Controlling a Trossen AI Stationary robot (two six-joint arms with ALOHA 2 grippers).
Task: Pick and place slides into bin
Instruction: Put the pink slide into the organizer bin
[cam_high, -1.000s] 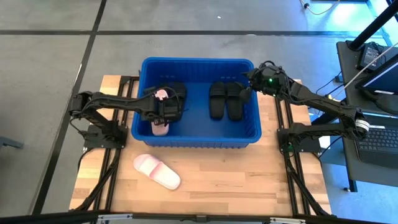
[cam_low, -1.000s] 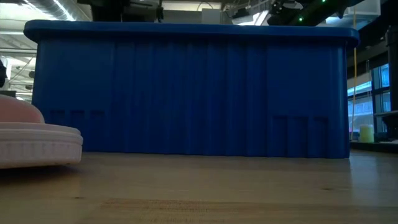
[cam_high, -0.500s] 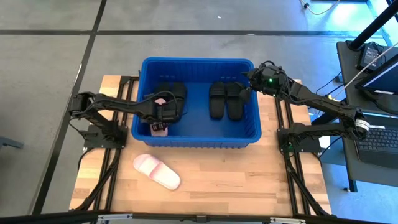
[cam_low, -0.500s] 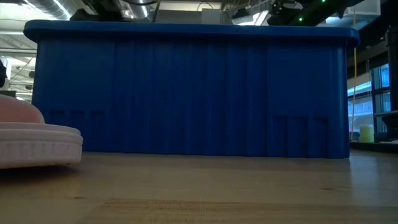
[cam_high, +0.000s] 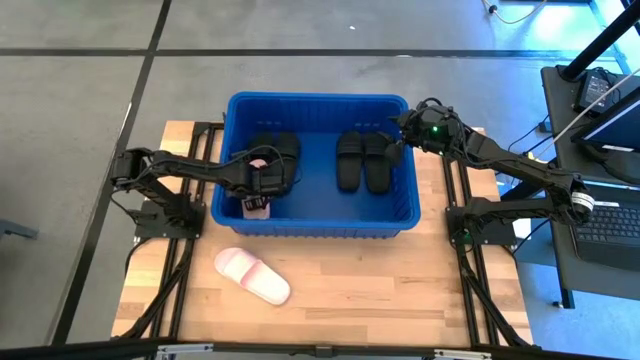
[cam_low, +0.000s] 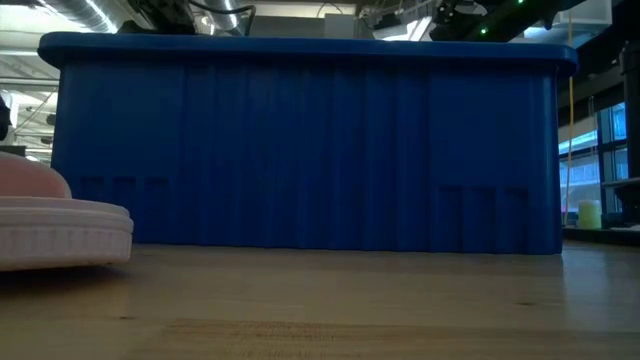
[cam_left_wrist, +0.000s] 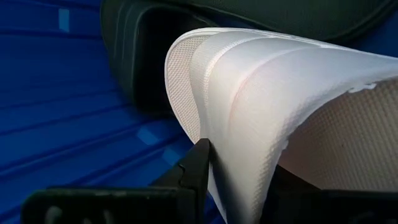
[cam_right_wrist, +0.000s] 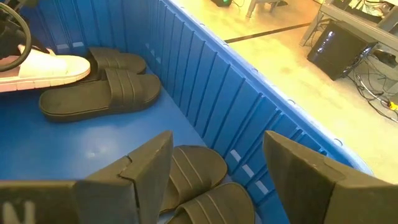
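Lowered since before, the left claw (cam_high: 255, 200) sits inside the bin (cam_high: 313, 227), fingers flanking the white slide (cam_left_wrist: 280, 112), grip uncertain.

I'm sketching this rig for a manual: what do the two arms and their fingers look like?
Both arms are dark, slim, jointed links on black bases at the table's sides. The right arm carries a lit green dot near its wrist and a pale band low on it. The right gripper has broad, flat, dark fingers; the left gripper has dark wedge-shaped ones.
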